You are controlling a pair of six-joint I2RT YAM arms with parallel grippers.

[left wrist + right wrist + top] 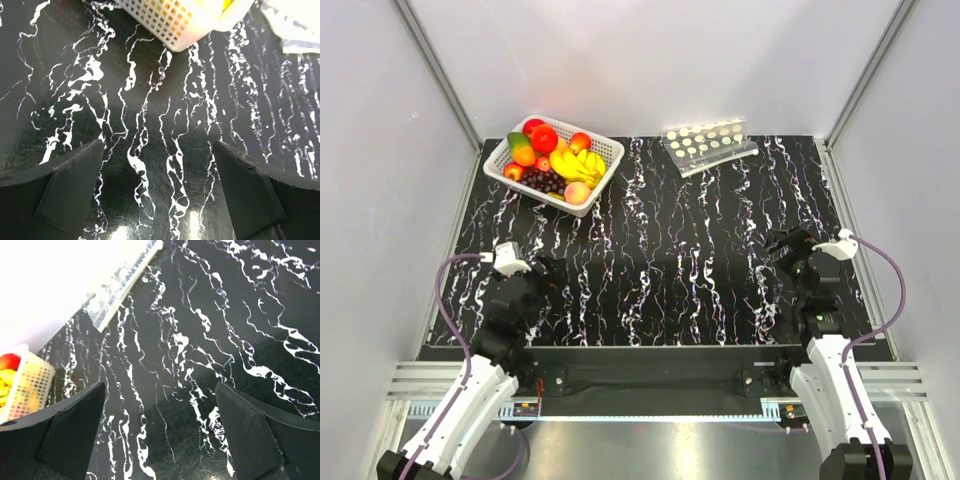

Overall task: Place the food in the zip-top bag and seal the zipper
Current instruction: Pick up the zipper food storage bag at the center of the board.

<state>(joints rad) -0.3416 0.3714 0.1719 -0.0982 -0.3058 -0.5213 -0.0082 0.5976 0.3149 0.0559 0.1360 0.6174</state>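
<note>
Where a black table (670,270) veined with white fills the middle of the overhead view, two robot arms sit folded at its lower edge. The left gripper (159,145), at lower left, has its fingers spread wide with only bare tabletop between them. The right gripper (160,385), at lower right, is equally wide and holds nothing.

At the upper left of the overhead view stands a white lattice basket (603,150). To its right, well apart from it and near the top centre, the zip-top bag (710,145) lies flat, clear with white dots. The food (552,160) is all heaped in the basket: red and orange round fruits, yellow bananas (582,162), a dark grape bunch (545,183) and a peach (577,192) at the lower rim. None is in the bag. A thin strip along the bag's edge in the right wrist view is probably the zipper (131,271); whether it is pressed shut cannot be told.

The risks are mostly about grip. The fruits look glossy and rounded, so they may squirt out of a pinch. The bag looks floppy and lies flat, so its mouth could collapse or slide away unless one gripper holds it.
</note>
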